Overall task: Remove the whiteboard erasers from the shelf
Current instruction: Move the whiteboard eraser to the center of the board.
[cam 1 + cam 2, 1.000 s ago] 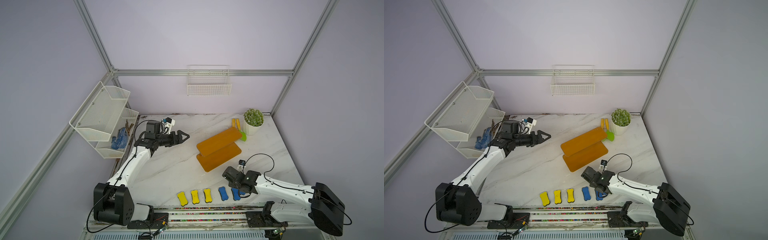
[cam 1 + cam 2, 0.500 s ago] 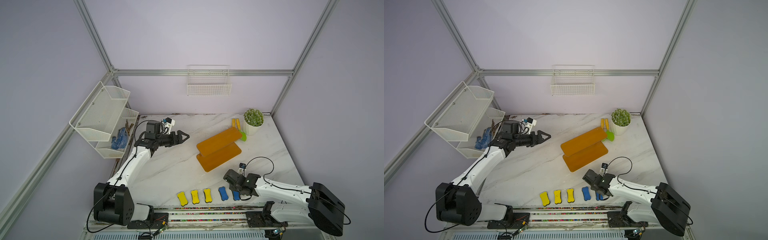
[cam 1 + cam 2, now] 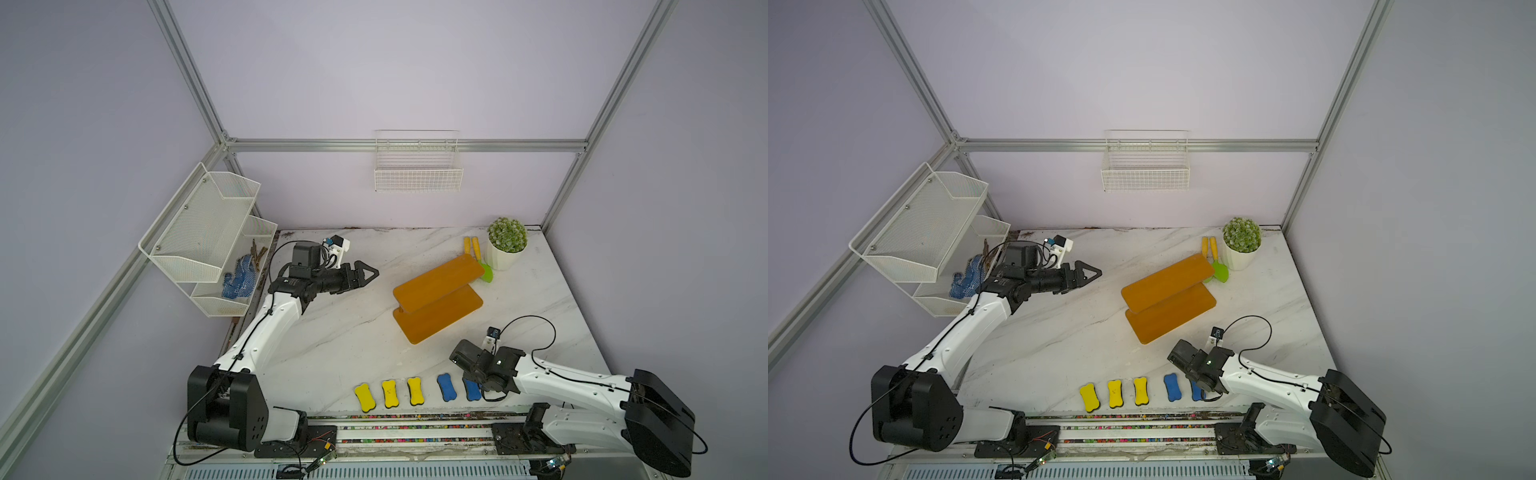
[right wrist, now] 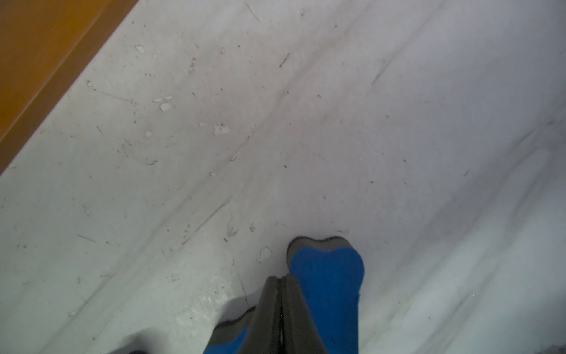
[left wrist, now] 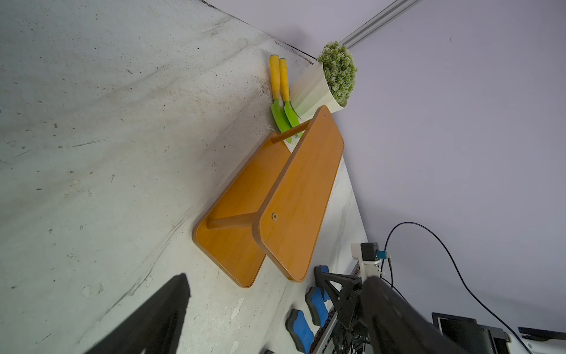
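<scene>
On the marble table (image 3: 332, 332), along its front edge, the whiteboard erasers (image 3: 415, 390) lay in a neat row, three yellow-topped and three blue. They were well apart from the shelf (image 3: 436, 291), whose two orange-brown boards stood bare in both top views. The right gripper (image 4: 279, 280) pointed down at the blue end of the row with its fingers pressed together and nothing between them. One blue eraser (image 4: 327, 275) lay just beside it and a second blue eraser (image 4: 228, 340) on its other side; whether the tips touched either could not be told. The left gripper (image 3: 365, 274) hung over the far side of the table, jaws spread and empty, near the white mesh rack (image 3: 199, 232).

With the shelf bare, the job looked all but finished, and the step in hand appeared to be drawing the right gripper clear. Done well, that would mean rising straight up before swinging away. The fingers should be kept together to pass the narrow gap, since a nudge would likely skid a light foam pad out of line.
</scene>
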